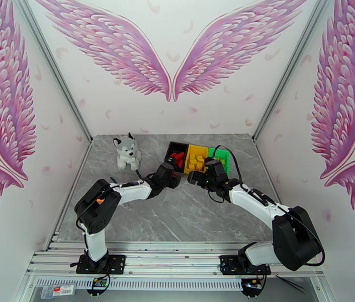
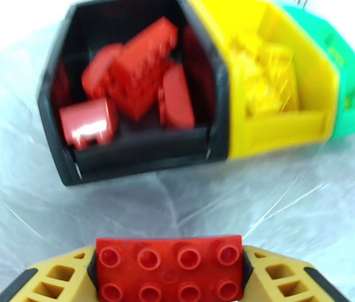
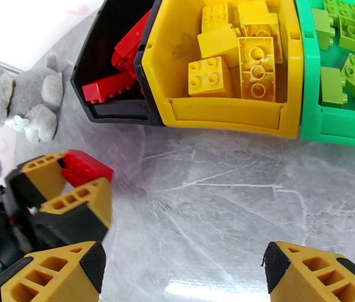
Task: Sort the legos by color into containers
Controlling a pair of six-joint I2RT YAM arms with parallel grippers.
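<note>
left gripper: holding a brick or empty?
Holding. Left gripper is shut on a red brick, which is not yet in the black bin.

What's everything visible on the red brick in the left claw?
The red brick is glossy plastic, with two rows of four round studs facing the wrist camera, and looks intact. The left claw is shut on it, its tan fingers pressing both short ends. It seems held clear of the grey marble table, in front of the black bin that holds more red bricks. Nothing else touches it.
</note>
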